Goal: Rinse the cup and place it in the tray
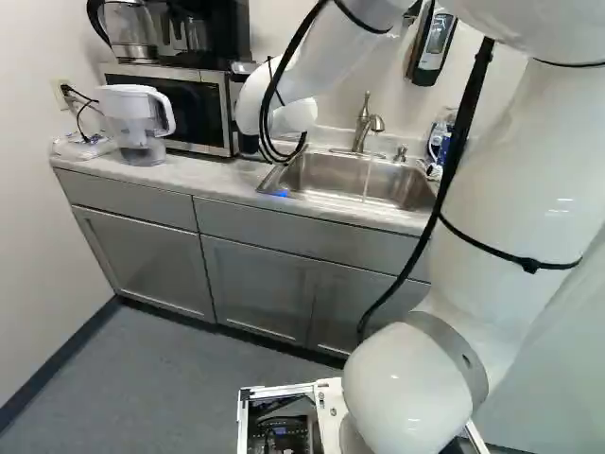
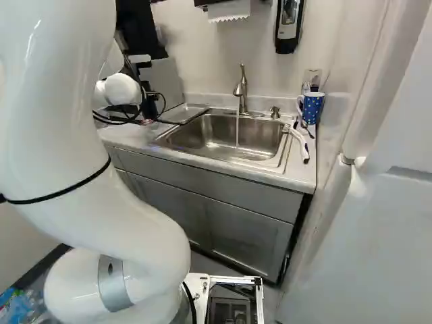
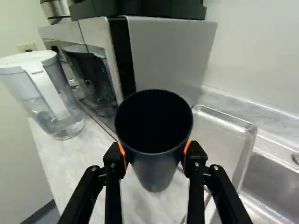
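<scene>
At the left of the right base view, my gripper (image 2: 149,101) is partly hidden past the arm's white wrist. The wrist view shows the gripper (image 3: 155,156) shut on a dark, tapered cup (image 3: 156,170), an orange pad against each side. The cup is upright with its mouth open towards the camera; whether its base touches the counter I cannot tell. Right beside it lies the shallow metal tray (image 3: 224,135), also seen left of the sink in the right base view as a tray (image 2: 183,113).
Water runs from the faucet (image 2: 241,88) into the sink (image 2: 216,138). A microwave (image 3: 163,56) stands close behind the cup, a water pitcher (image 3: 51,93) to one side. A blue mug (image 2: 312,106) and a white-handled brush (image 2: 300,143) are at the sink's far side.
</scene>
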Available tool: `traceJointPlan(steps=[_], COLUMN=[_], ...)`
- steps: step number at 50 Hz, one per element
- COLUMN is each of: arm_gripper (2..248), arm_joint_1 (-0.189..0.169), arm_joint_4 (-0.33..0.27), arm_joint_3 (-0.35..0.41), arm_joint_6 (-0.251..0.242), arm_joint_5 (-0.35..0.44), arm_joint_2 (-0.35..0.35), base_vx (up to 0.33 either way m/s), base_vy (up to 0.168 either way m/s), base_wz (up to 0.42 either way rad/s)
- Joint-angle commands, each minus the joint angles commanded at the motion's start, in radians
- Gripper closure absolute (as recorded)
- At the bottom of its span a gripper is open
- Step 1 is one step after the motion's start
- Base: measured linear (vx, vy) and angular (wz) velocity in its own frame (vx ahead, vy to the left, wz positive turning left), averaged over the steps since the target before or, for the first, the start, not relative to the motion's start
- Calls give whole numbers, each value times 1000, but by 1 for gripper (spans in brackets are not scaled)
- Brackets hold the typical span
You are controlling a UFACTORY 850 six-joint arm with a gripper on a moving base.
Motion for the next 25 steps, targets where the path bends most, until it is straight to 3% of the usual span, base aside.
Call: traceJointPlan(steps=[25], arm_gripper=[125], arm_joint_1=[-74], arm_joint_4=[0], arm_joint_3=[-18], arm_joint_6=[0], arm_joint_5=[0], arm_joint_2=[10], base_vx=[0], base_vy=[0], base_wz=[0])
